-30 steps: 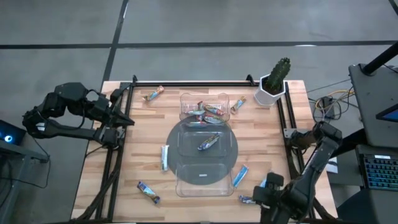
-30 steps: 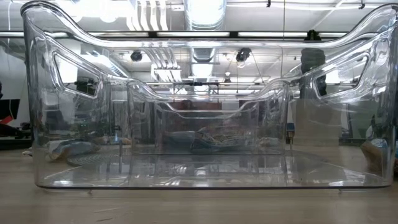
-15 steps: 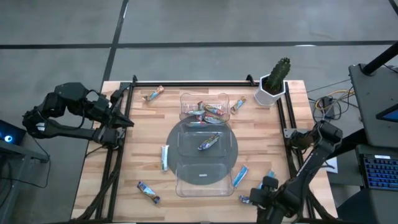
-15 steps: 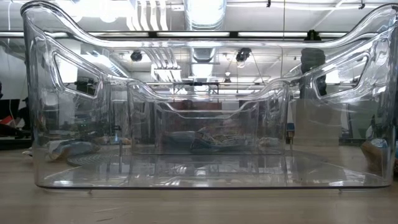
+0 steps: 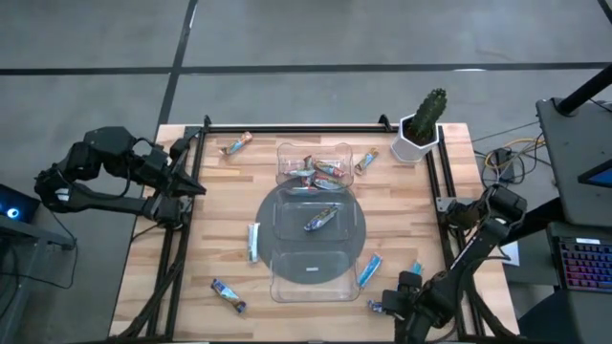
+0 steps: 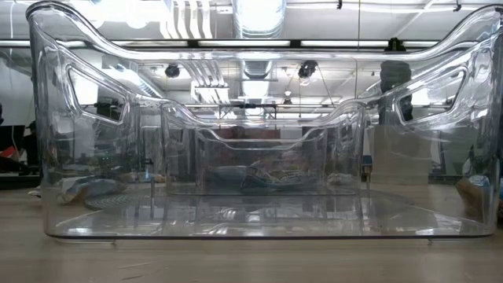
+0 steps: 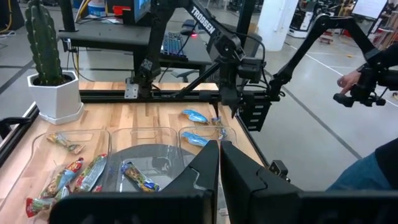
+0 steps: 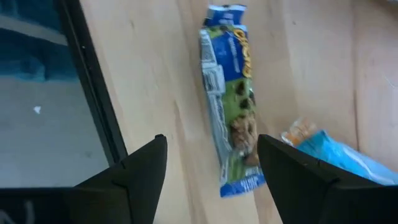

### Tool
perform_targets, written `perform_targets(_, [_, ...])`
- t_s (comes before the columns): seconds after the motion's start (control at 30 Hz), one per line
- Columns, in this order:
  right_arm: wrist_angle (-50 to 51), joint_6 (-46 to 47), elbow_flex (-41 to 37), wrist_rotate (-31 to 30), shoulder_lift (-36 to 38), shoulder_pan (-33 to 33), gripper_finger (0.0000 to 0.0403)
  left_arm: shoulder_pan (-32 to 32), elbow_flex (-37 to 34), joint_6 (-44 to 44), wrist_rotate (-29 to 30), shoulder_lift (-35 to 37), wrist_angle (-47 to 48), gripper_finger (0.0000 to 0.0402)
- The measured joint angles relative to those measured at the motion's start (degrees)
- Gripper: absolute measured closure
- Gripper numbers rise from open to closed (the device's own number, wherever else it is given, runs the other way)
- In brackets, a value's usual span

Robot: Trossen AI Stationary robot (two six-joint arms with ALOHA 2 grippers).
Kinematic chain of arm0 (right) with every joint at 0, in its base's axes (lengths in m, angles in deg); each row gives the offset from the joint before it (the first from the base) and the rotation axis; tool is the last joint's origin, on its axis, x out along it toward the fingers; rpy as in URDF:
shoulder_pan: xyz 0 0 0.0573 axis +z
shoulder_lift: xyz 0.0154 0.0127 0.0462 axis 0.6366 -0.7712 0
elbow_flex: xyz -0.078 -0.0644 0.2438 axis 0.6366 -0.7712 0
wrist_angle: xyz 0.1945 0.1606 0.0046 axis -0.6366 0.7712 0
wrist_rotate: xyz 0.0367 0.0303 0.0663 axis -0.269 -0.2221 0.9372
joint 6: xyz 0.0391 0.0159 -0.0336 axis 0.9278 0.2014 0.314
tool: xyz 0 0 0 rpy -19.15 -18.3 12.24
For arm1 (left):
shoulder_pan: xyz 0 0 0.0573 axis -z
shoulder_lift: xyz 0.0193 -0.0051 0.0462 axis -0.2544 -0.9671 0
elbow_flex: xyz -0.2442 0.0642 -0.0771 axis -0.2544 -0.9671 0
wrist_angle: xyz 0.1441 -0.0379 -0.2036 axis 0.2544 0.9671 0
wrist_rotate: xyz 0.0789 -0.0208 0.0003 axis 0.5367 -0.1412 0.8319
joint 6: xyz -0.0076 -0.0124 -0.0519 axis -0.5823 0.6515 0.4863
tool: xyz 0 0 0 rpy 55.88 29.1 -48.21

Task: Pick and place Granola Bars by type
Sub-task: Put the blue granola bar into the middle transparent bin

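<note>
Blue-wrapped bar [image 8: 230, 106] lies on wood between right gripper's [image 8: 211, 168] spread fingers, untouched. Left gripper [image 7: 220, 163] parked at table's left edge, fingers together.

Glossy foil bars [image 8: 229, 106] lie on a matt wooden table [image 8: 155, 74] beside a clear plastic tray [image 6: 259, 212].
</note>
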State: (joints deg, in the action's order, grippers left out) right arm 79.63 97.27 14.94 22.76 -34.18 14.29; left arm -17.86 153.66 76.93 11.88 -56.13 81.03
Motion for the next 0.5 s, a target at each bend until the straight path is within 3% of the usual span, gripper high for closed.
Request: perform_targets(0.5, [-12.02, -0.56, -9.14, 0.72, -0.21, -2.35, 0.0163, -0.01, 0.0, -0.37, 0.06, 0.0, 0.01, 0.0402])
